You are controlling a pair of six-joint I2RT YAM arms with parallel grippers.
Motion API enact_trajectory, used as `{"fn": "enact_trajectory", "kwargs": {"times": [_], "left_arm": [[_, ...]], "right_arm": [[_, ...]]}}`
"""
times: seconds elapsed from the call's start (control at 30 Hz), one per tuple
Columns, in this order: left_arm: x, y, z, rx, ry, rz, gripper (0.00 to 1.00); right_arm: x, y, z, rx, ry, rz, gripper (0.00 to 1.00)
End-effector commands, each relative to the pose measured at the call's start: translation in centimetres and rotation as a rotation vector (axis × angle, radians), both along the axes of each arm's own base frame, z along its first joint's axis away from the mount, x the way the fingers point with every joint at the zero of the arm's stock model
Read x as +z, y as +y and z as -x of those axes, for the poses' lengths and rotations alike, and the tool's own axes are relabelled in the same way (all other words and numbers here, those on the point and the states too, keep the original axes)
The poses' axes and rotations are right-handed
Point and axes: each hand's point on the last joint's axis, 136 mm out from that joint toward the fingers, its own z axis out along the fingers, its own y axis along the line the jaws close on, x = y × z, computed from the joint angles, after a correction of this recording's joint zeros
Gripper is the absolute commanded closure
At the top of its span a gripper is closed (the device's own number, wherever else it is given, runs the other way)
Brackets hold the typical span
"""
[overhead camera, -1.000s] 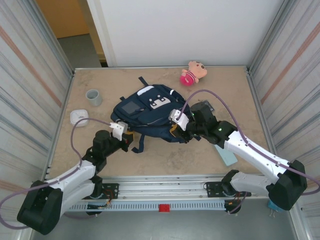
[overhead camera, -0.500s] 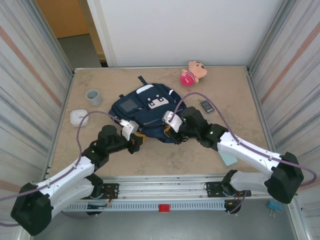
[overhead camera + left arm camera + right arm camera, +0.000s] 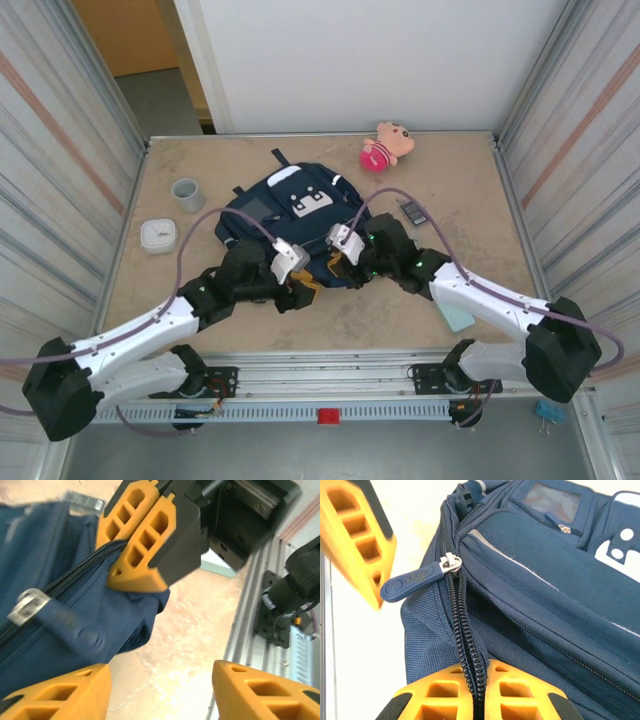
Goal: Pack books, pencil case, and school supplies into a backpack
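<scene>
The backpack (image 3: 290, 205) lies mid-table. The right gripper (image 3: 476, 674) pinches the zipper seam at its near edge, fingers pressed together on the fabric. Just off the same edge, the left gripper (image 3: 160, 680) stands spread and empty, near the blue zipper pull (image 3: 415, 583). Right of the backpack, the pencil case (image 3: 457, 316) is half hidden under the right arm. The dark gadget (image 3: 412, 212) is too small to make out.
</scene>
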Motion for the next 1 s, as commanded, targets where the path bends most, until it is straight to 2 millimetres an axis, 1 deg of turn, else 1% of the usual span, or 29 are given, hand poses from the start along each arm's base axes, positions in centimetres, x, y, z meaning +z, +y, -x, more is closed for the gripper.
{"fn": "enact_trajectory", "kwargs": {"times": [0.0, 0.1, 0.2, 0.3, 0.4, 0.5, 0.7, 0.8, 0.83, 0.87, 0.9, 0.93, 0.97], "left_arm": [[1.4, 1.7, -0.4, 0.014, -0.186, -0.059, 0.30], [1.9, 3.1, -0.5, 0.017, -0.349, -0.121, 0.22], [1.7, 4.7, -1.4, 0.057, -0.490, -0.205, 0.17], [0.3, 5.9, -2.1, 0.057, -0.574, -0.323, 0.15], [-1.4, 6.2, -2.2, 0.015, -0.587, -0.414, 0.14], [-1.8, 5.9, -2.8, 0.017, -0.612, -0.430, 0.14], [-0.9, 3.7, -3.3, -0.014, -0.667, -0.317, 0.16], [-1.3, 2.7, -3.5, -0.041, -0.664, -0.289, 0.16], [-1.7, 2.6, -3.6, -0.049, -0.652, -0.291, 0.17], [-2.0, 2.5, -3.9, -0.053, -0.644, -0.291, 0.24], [-2.2, 2.4, -4.3, -0.044, -0.623, -0.290, 0.37], [-2.4, 2.3, -4.7, -0.035, -0.606, -0.290, 0.47], [-2.6, 2.3, -5.0, -0.031, -0.594, -0.295, 0.54]], "right_arm": [[3.5, 0.4, 1.6, 0.194, -0.129, -0.088, 1.00], [3.2, -0.1, 1.9, 0.254, -0.130, -0.064, 1.00], [2.9, -0.5, 2.0, 0.287, -0.111, -0.050, 1.00], [3.0, -0.7, 1.9, 0.291, -0.111, -0.041, 1.00], [3.3, -0.8, 2.1, 0.298, -0.114, -0.044, 1.00], [3.5, -0.7, 2.4, 0.311, -0.106, -0.055, 1.00], [3.4, -0.6, 3.0, 0.334, -0.085, -0.064, 1.00], [3.4, -0.7, 3.2, 0.334, -0.085, -0.066, 1.00], [3.6, -0.7, 3.2, 0.335, -0.088, -0.068, 1.00], [3.7, -0.7, 3.2, 0.334, -0.090, -0.069, 1.00], [3.7, -0.8, 3.3, 0.333, -0.090, -0.070, 1.00], [3.7, -0.8, 3.3, 0.329, -0.091, -0.068, 1.00], [3.7, -0.9, 3.1, 0.313, -0.094, -0.067, 1.00]]}}
